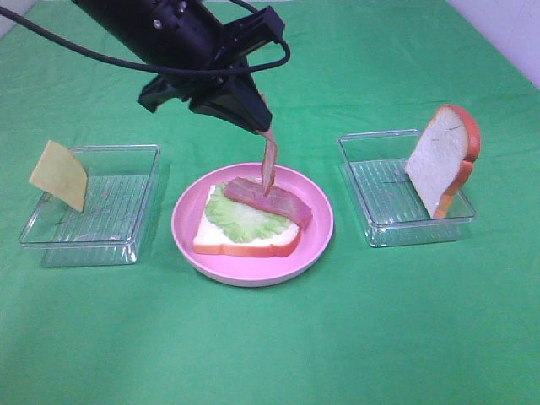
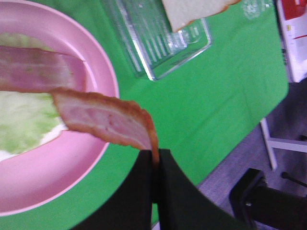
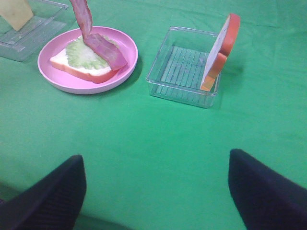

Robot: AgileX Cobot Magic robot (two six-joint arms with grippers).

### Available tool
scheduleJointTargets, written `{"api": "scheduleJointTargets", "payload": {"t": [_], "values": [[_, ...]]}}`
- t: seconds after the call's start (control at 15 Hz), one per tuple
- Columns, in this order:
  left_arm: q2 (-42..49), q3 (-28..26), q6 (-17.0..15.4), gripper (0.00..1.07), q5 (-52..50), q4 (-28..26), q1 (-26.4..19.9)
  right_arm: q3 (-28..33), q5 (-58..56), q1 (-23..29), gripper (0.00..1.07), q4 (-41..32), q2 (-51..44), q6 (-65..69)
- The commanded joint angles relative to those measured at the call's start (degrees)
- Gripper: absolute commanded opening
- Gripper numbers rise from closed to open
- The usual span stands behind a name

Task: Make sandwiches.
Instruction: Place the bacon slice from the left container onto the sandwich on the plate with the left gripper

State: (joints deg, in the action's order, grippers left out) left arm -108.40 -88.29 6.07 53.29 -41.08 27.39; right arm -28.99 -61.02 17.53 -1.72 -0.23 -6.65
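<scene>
On the pink plate (image 1: 184,226) lies a bread slice (image 1: 245,245) with green lettuce (image 1: 240,215) and one bacon strip (image 1: 283,202) on top. My left gripper (image 1: 260,125) is shut on a second bacon strip (image 1: 270,164), which hangs with its lower end touching the lying strip. In the left wrist view the held bacon (image 2: 105,117) sticks out from the shut fingertips (image 2: 144,177) over the plate (image 2: 72,158). My right gripper (image 3: 156,191) is open and empty, high over the cloth, apart from everything. The yellow cheese slice (image 1: 59,175) and the second bread slice (image 1: 440,160) stand in their trays.
A clear tray (image 1: 126,211) on the left holds the cheese leaning on its far left wall. A clear tray (image 1: 380,198) on the right holds the bread leaning on its right wall. Green cloth (image 1: 270,346) covers the table. The table's edge shows in the left wrist view (image 2: 249,134).
</scene>
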Motion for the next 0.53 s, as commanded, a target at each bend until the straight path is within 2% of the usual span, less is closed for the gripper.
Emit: {"api": "scheduleJointTargets", "payload": {"t": [0.07, 0.13, 0.2, 0.27, 0.4, 0.47, 0.53], "values": [[-3.8, -0.2, 8.2, 0.00, -0.9, -13.3, 0.3, 0.2, 0.5, 0.2, 0.75, 0.2, -1.3, -0.2], [-5.4, -0.2, 11.2, 0.00, -0.7, -17.1, 0.3, 0.2, 0.5, 0.2, 0.75, 0.2, -1.3, -0.2], [-6.5, -0.2, 12.8, 0.00, -0.5, -18.3, 0.3, 0.2, 0.5, 0.2, 0.75, 0.2, -1.3, -0.2], [-7.9, -0.2, 13.8, 0.00, 0.7, -16.6, 0.1, 0.2, 0.5, 0.2, 0.75, 0.2, -1.3, -0.2], [-9.4, -0.1, 11.3, 0.00, 2.4, -9.7, -1.3, 0.2, 0.5, 0.2, 0.75, 0.2, -1.3, -0.2], [-9.6, -0.1, 10.4, 0.00, 2.4, -8.0, -1.5, 0.2, 0.5, 0.2, 0.75, 0.2, -1.3, -0.2], [-9.7, -0.1, 7.8, 0.00, 1.9, -3.4, -2.3, 0.2, 0.5, 0.2, 0.75, 0.2, -1.3, -0.2]]}}
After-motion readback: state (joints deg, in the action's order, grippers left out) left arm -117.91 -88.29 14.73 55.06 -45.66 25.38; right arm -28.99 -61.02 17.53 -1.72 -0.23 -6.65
